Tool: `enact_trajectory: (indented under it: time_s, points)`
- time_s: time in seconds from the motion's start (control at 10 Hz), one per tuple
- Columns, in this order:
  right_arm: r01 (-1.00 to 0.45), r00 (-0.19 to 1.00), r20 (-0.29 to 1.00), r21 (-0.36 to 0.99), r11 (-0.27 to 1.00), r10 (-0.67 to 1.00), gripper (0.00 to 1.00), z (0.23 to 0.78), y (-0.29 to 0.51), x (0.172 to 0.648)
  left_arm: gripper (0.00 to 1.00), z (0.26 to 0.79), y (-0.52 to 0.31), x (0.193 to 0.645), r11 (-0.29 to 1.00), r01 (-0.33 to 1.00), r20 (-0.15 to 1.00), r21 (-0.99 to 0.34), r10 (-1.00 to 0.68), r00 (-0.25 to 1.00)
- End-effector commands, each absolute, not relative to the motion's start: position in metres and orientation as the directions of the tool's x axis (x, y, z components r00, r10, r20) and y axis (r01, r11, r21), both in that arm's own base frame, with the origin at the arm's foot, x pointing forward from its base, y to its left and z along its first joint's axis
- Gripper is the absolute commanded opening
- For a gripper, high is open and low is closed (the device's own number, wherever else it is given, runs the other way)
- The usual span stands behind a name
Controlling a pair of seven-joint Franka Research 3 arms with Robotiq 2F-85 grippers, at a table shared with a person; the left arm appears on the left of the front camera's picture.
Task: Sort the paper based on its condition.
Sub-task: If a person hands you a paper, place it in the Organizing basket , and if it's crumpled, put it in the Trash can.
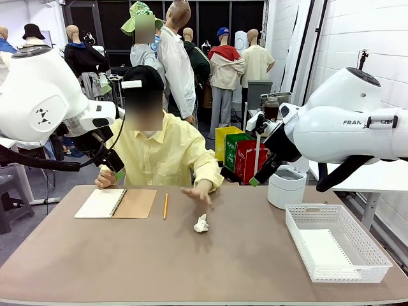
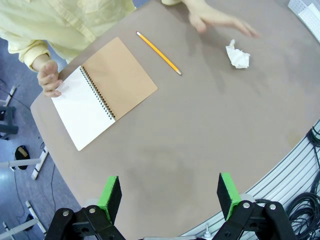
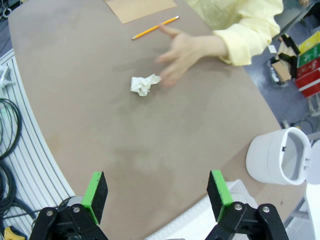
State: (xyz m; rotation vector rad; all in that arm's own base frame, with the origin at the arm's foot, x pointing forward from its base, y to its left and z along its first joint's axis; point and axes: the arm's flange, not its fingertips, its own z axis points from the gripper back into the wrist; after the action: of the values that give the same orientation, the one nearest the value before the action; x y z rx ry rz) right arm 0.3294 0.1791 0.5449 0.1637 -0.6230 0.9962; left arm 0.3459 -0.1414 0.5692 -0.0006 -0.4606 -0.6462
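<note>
One crumpled paper ball (image 1: pixel 201 223) is lying mid-table, just near the person's hand (image 1: pixel 199 193); I am holding my right gripper (image 3: pixel 157 196) wide open and empty, high and off to the right of it; I should be coming over it and straight down, pads either side; my right wrist view is showing the white bin (image 3: pixel 280 157); my left gripper (image 2: pixel 170 196), also open and empty, is seeing the notebook (image 2: pixel 102 92).

White brick wall (image 1: pixel 357 32), brown table (image 1: pixel 191 261) (blue floor (image 2: pixel 20 125))

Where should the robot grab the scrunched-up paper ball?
Probably straight down from above, jaws closing across the middle of the crumpled paper ball. It is a small lumpy wad lying alone on the table, with open space round it except the person's hand close by.
</note>
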Motion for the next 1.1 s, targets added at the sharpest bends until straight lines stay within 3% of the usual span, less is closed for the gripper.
enact_trajectory:
  time_s: [0.0, 0.5, 1.0]
  points:
    - [-0.829, 0.388, 0.551, -0.141, 0.541, 0.739, 1.00, 0.546, 0.181, 0.331, 1.00, 0.570, -0.140, 0.346, 0.801, 0.582, 0.416, 0.139, -0.580, 0.700]
    - [-0.824, 0.387, 0.559, -0.148, 0.547, 0.733, 1.00, 0.545, 0.179, 0.329, 1.00, 0.570, -0.140, 0.346, 0.801, 0.582, 0.416, 0.139, -0.580, 0.700]
    - [-0.859, 0.335, 0.438, -0.221, 0.461, 0.834, 1.00, 0.544, 0.224, 0.362, 1.00, 0.570, -0.140, 0.346, 0.801, 0.582, 0.416, 0.139, -0.580, 0.700]
